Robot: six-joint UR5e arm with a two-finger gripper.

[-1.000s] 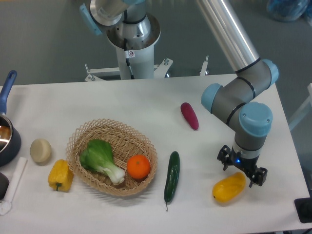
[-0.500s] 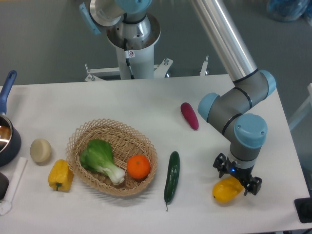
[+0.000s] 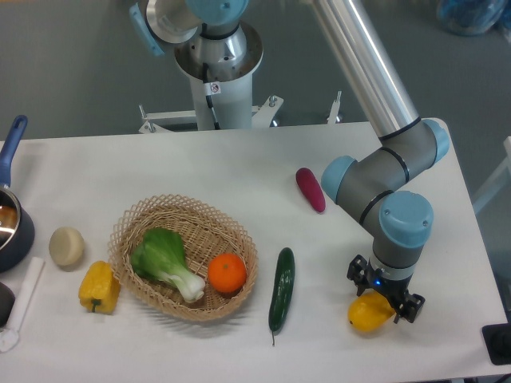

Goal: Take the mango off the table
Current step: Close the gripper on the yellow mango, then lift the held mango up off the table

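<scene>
Descending over the fruit, the gripper (image 3: 384, 296) now straddles the mango (image 3: 369, 312) at the front right of the white bench (image 3: 239, 171). We see its fingers spread to either side of the fruit's upper right end, not yet clenched. A second ago the gripper sat further right and higher, beside the mango's tip, and most of the fruit showed; now the wrist has slid left and toward the camera and hides the right half. We read this as the final approach: the pick has not begun, and closing the fingers looks like the next step.

The mango lies on the bench, its long axis running from lower left to upper right. Its rounded lower left end points toward the bench's front edge; the other end is hidden under the gripper. It appears not to have shifted.

We judge the grasp sits off-centre, toward one end, so the smooth fruit could pivot or slip as it lifts.

Moving outward, a dark green cucumber (image 3: 281, 288) lies to the left, well apart from the mango, and a purple eggplant (image 3: 310, 189) sits behind, near the arm's elbow. Further left, a wicker basket (image 3: 152, 220) holds an orange (image 3: 227, 273) and a bok choy (image 3: 165, 262). A yellow bell pepper (image 3: 99, 287) and a pale round potato (image 3: 66, 246) lie beyond it.
</scene>
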